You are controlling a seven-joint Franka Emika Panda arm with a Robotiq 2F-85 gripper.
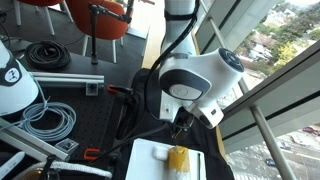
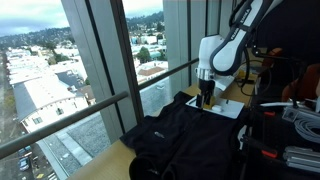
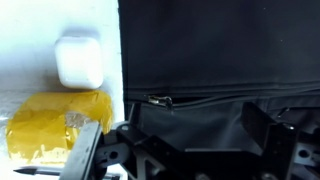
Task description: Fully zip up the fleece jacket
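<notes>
**Position of the work.** The jacket [image 2: 180, 135] lies spread on the table [image 2: 112, 152] by the window. In the wrist view the jacket [image 3: 220, 50] fills the right and centre of the picture. Its edge runs top to bottom just beside a white board [image 3: 40, 20], which carries a small white case [image 3: 78, 60] and a yellow object [image 3: 55, 125].

**State of the fingers.** The fingers [image 3: 85, 150] are spread wide and grasp nothing. One stands over the yellow object, the other [image 3: 262, 125] over the black cloth. In an exterior view the fingers [image 2: 206, 98] hang low over the end of the jacket nearest the board. Contact with the cloth cannot be confirmed.

**Governing relation.** The zipper [image 3: 240, 97] runs as a thin line across the wrist view, from the slider [image 3: 158, 100] to the right border. Its long axis is thus roughly parallel to the line joining the two fingers, not across it. The slider sits near the jacket edge, just ahead of the gap between the fingers and nearer the finger over the yellow object.

**Assessment.** The slider is not yet grasped. Closing on its tab probably calls for a short advance toward it, then a pull along the zipper line. Which stretch is already closed cannot be determined.
</notes>
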